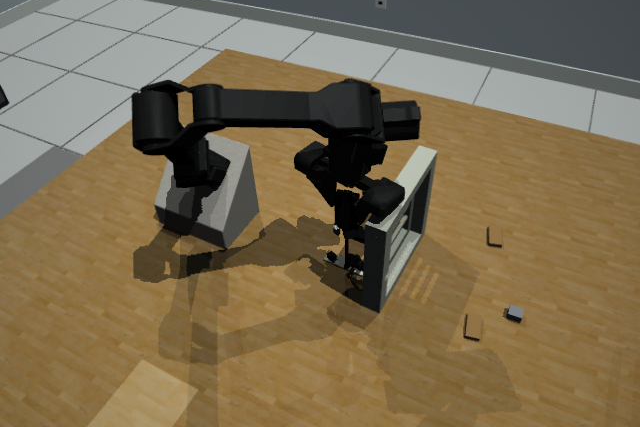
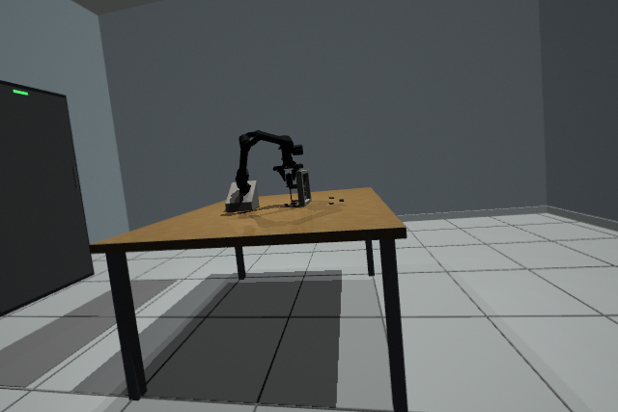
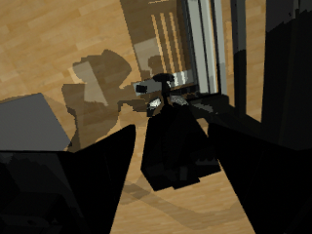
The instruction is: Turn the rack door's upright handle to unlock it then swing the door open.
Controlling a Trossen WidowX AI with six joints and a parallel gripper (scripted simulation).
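black arm arched high, tool pointing down (fingers apart)

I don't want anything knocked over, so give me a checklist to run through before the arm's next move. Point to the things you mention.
1. Frame (image 1: 375,267) (image 2: 300,190) (image 3: 195,29) standing upright: ok.
2. Two black L-shaped brackets (image 1: 495,235) (image 1: 473,326) (image 2: 331,197) (image 2: 330,204) and grey block (image 1: 515,313) (image 2: 341,200) on the table (image 1: 542,179) (image 2: 349,220) (image 3: 44,29): ok.
3. Jaws standing apart: ok.
4. Jaws clear of the frame: cannot tell; dark parts overlap it in the top view.
5. Quarter turn complete: cannot tell; too dark around the jaws.
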